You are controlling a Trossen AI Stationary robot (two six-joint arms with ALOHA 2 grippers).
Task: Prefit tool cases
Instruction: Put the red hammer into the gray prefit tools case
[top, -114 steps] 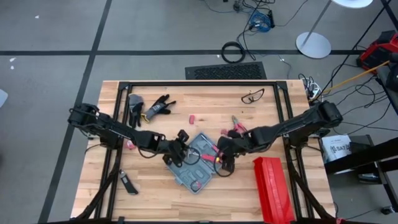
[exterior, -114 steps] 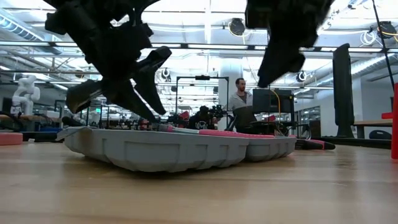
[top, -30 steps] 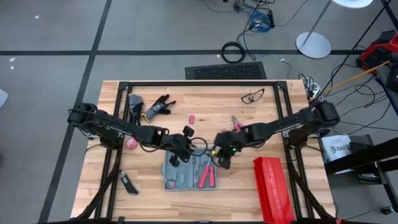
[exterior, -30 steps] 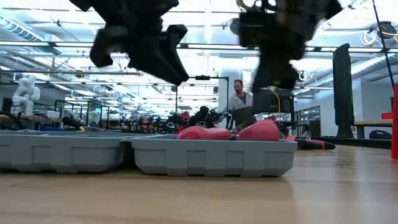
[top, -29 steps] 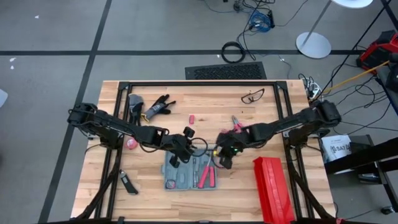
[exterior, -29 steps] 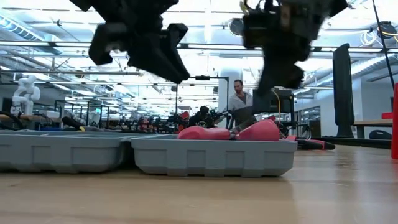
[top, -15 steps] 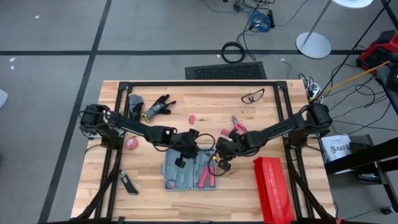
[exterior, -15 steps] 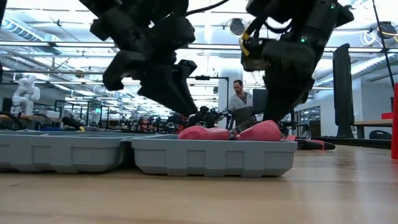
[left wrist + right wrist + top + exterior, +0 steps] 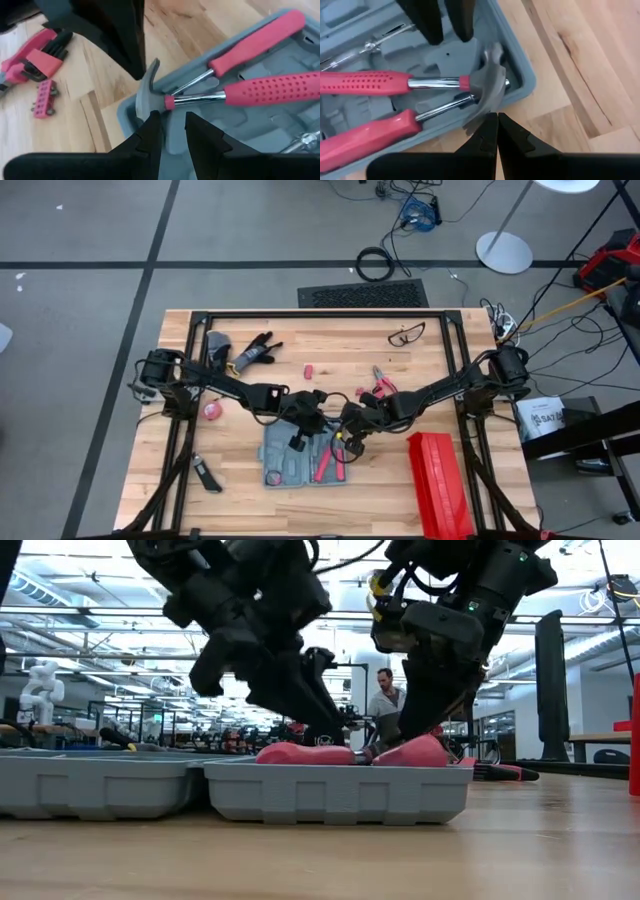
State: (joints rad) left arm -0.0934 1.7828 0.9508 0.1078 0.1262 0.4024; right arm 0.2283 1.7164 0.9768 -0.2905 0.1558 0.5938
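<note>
High view: the open tool case [image 9: 300, 461] lies flat near the middle of the table, toward its front edge, with the left gripper [image 9: 301, 432] and right gripper [image 9: 345, 438] meeting over its far edge.

Low view: both grippers hang just above the case's tray.

Left wrist view: its fingers [image 9: 152, 131] stand slightly parted, holding nothing, beside the hammer [image 9: 220, 95] head.

Right wrist view: fingers [image 9: 489, 131] fully closed, empty, at the case's corner.
</note>
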